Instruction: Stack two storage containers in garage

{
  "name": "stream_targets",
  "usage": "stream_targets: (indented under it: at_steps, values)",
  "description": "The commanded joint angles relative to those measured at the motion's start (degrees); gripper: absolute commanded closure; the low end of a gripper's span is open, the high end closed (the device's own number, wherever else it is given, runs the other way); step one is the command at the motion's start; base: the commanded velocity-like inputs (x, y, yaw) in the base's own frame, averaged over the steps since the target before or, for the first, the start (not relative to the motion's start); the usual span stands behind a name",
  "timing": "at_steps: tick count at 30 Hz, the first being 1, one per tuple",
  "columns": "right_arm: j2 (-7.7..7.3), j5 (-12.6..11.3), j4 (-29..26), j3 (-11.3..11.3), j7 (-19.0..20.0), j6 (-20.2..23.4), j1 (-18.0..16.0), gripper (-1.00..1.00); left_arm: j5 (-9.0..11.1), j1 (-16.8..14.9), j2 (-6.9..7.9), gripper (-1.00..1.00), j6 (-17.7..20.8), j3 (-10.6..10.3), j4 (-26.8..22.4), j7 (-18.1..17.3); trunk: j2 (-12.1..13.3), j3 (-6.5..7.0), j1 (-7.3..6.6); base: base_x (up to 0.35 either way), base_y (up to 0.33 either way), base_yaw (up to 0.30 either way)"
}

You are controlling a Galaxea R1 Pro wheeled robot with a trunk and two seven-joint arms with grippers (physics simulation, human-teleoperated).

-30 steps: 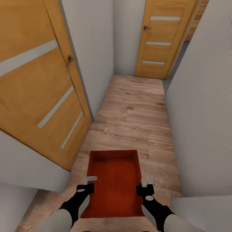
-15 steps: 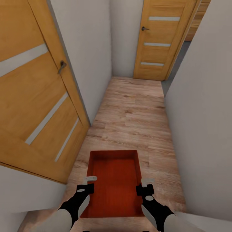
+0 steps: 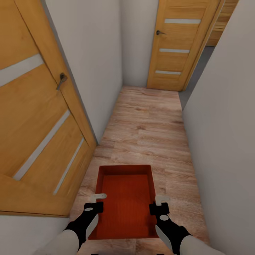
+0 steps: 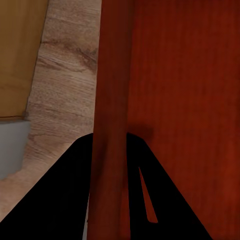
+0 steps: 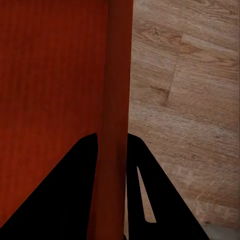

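Observation:
One red-orange storage container (image 3: 125, 202) hangs level in front of me above the wood-plank floor of a narrow hallway. My left gripper (image 3: 97, 198) is shut on its left wall and my right gripper (image 3: 160, 202) is shut on its right wall. The left wrist view has the left gripper (image 4: 112, 145) straddling the container's wall (image 4: 112, 75), one finger on each side. In the right wrist view the right gripper (image 5: 112, 145) clamps the opposite wall (image 5: 119, 75) in the same way. Nothing lies inside the container.
A shut orange-brown door (image 3: 35, 124) stands in the wall close on my left. White walls (image 3: 223, 124) close in on both sides. The light wood-plank floor (image 3: 148, 120) runs ahead to a shut wooden door (image 3: 177, 46), with a grey floor strip (image 3: 198, 74) to its right.
The whole view has advanced along the hallway, so the left door has slid past and the far door looks nearer. The container stays held the same way in both grippers.

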Motion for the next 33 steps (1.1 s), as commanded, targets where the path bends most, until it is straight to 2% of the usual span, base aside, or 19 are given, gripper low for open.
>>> stream_targets:
  at_steps: [1,13,33]
  values:
    - [-0.20,-0.49,0.06,-1.72,-0.63,-0.45,-0.11,1.00,-0.62,0.04,0.12,1.00,0.45,-0.03,-0.16,0.54,-0.08,-0.07,0.06,0.326,0.000,-0.117]
    - [-0.19,-0.50,0.06,-1.72,-0.63,-0.47,-0.11,1.00,-0.62,0.04,0.06,1.00,0.48,-0.09,-0.13,0.37,-0.08,-0.07,0.06,0.326,0.000,-0.199]
    - [-0.19,-0.49,0.06,-1.72,-0.63,-0.46,-0.11,1.00,-0.62,0.04,0.05,1.00,0.48,-0.03,-0.13,0.36,-0.08,-0.07,0.06,0.326,0.000,-0.008]
